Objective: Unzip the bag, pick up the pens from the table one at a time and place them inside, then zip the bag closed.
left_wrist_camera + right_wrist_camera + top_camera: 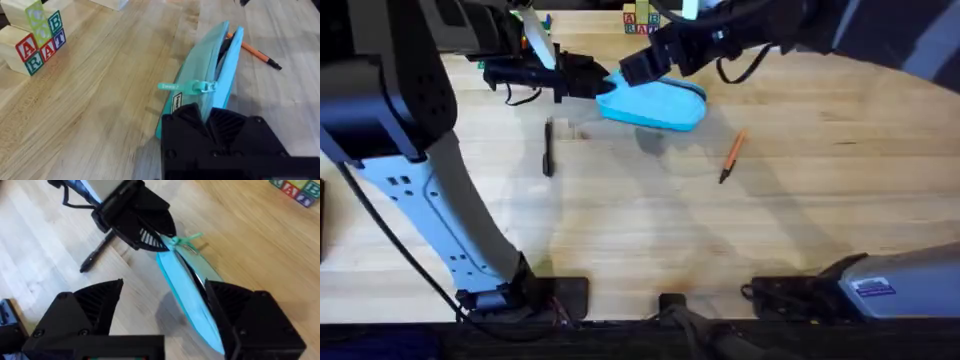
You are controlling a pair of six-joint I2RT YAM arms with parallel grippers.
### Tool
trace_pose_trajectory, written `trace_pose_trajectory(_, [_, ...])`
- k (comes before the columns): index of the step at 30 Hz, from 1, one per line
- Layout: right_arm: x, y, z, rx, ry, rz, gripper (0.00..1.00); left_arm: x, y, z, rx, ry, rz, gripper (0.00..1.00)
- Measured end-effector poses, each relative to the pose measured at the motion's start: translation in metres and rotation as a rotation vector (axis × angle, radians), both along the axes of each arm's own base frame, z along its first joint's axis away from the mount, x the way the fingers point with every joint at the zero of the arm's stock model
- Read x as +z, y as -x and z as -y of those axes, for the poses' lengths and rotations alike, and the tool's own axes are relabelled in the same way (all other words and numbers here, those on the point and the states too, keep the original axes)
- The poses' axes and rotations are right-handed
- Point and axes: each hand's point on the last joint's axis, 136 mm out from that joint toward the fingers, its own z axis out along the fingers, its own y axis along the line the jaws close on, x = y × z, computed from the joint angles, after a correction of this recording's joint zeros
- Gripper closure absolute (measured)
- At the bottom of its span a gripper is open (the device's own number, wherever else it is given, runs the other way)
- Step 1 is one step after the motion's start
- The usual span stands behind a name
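From above, the bag (pixel 655 104) lies on the table (pixel 640 220) at its far side, a light blue pouch tilted up on one edge. The left gripper (pixel 592 82) meets the bag's left end, its fingers closed on the fabric there. The right gripper (pixel 640 66) hangs just over the bag's top edge, slightly behind it. The black pen (pixel 548 147) lies on the wood to the near left of the bag, well apart from it. The orange pen (pixel 732 156) lies to the near right of the bag, also clear of it. Some letter blocks (pixel 641 20) stand at the table's far edge behind the bag.

In the left wrist view, the left gripper (pixel 207 116) pinches the bag's (pixel 200 65) near end between its black fingers. The bag's zipper is partly open, and a green zipper tab (pixel 187 87) sticks out sideways from the bag. The orange pen (pixel 257 53) lies beyond the bag. The letter blocks (pixel 35 35) stand well off to the bag's side.

In the right wrist view, the right gripper (pixel 165 320) is spread wide, holding nothing, with the bag (pixel 192 297) lying between its fingers and close to one of them. The left gripper (pixel 159 244) clamps the bag's far end by the green zipper tab (pixel 182 240). The black pen (pixel 97 255) lies beside the left gripper, away from the bag.
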Motion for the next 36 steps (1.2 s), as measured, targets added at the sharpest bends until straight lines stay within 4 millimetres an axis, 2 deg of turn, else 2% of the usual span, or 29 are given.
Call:
trace_pose_trajectory(1, [0.005, 0.004, 0.014, -0.012, 0.034, 0.008, 0.005, 0.0, 0.0, 0.0, 0.0, 0.0, 0.001, 0.959])
trace_pose_trajectory(3, [0.008, 0.007, 0.023, -0.022, 0.059, 0.014, 0.005, 0.0, 0.0, 0.0, 0.0, 0.0, 0.001, 0.959])
trace_pose_trajectory(4, [0.011, 0.013, 0.036, -0.04, 0.104, 0.015, 0.005, 0.0, 0.0, 0.0, -0.001, 0.0, 0.004, 0.878])
trace_pose_trajectory(9, [0.018, 0.021, 0.051, -0.065, 0.155, 0.034, 0.004, 0.0, 0.0, 0.0, 0.0, 0.001, 0.0, 0.141])
trace_pose_trajectory(10, [0.02, 0.021, 0.053, -0.071, 0.163, 0.04, 0.004, 0.0, 0.0, 0.0, 0.001, 0.002, -0.003, 0.043])
trace_pose_trajectory(11, [0.021, 0.022, 0.055, -0.076, 0.17, 0.046, 0.004, 0.0, 0.0, 0.0, 0.0, 0.001, -0.003, 0.017])
trace_pose_trajectory(19, [0.04, 0.026, 0.063, -0.099, 0.172, 0.098, 0.004, 0.0, 0.0, 0.0, 0.0, 0.001, -0.003, 0.008])
trace_pose_trajectory(24, [0.051, 0.037, 0.068, -0.1, 0.171, 0.107, 0.004, 0.0, 0.001, 0.0, 0.0, 0.002, -0.007, 0.009])
trace_pose_trajectory(29, [0.05, 0.052, 0.077, -0.1, 0.197, 0.072, 0.004, 0.0, 0.008, 0.001, 0.0, 0.009, -0.064, 0.008])
trace_pose_trajectory(34, [0.049, 0.052, 0.08, -0.108, 0.202, 0.067, 0.004, -0.001, 0.013, -0.005, 0.015, -0.013, -0.119, 0.006])
trace_pose_trajectory(36, [0.049, 0.049, 0.086, -0.125, 0.203, 0.065, 0.004, 0.019, 0.016, -0.019, 0.048, -0.052, -0.097, 0.005])
